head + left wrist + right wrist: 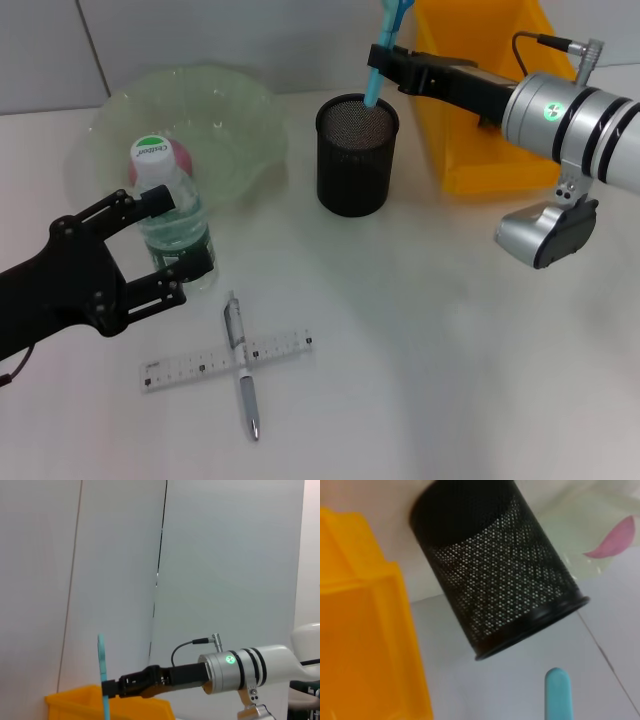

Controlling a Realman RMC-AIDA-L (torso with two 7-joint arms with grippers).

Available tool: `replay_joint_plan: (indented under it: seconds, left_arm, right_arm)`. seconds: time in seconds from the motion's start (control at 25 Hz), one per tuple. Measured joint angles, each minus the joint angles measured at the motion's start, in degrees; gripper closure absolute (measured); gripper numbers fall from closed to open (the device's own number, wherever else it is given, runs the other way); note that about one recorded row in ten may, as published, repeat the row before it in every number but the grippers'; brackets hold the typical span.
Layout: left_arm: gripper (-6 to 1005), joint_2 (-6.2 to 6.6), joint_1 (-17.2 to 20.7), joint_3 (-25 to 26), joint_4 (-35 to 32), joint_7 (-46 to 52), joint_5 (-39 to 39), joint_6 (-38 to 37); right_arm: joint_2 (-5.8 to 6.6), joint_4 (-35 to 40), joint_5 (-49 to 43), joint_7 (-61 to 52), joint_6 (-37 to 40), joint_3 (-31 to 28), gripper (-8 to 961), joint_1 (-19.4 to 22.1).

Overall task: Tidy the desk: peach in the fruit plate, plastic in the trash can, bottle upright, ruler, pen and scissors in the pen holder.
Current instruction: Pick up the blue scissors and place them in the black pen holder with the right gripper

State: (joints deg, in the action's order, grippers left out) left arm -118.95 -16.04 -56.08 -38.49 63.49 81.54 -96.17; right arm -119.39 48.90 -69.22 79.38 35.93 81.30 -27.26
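one right hand (388, 62) holds scissors (385, 45) over pen holder (356, 155).

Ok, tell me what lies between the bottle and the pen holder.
Bare table only, in the head view: nothing sits between the upright bottle, held by the left gripper, and the pen holder.

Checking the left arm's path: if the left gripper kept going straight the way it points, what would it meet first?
The left gripper already closes around the upright bottle. Beyond that, probably the green fruit plate holding the peach, though depth is unclear.
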Motion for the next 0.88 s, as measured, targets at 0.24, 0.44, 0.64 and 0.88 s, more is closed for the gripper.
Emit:
replay_joint_plan:
  seconds: [0.24, 0.44, 0.64, 0.88]
  left_arm:
    - [188, 0.04, -0.2, -0.3, -0.1, -0.3, -0.6, -0.3]
    - [191, 0.04, 0.1, -0.4, -0.4, -0.5, -1.3, -0.6]
    - [193, 0.03, 0.1, -0.4, -0.1, -1.1, -1.5, -0.8]
    - [197, 0.08, 0.1, -0.4, 0.0, -1.5, -1.9, -1.1]
  right_arm:
    - [-0.12, 0.0, -0.4, 0.5, -3.7, 3.5, 683, 0.0]
    - [-0.25, -0.5, -0.7, 0.6, -6.9, 5.4, 681, -0.6]
    - [-0.38, 0.0, 1.2, -0.6, -10.1, 7.6, 679, -0.7]
    - [-0.40, 0.0, 1.9, -0.7, -10.5, 9.0, 641, -0.8]
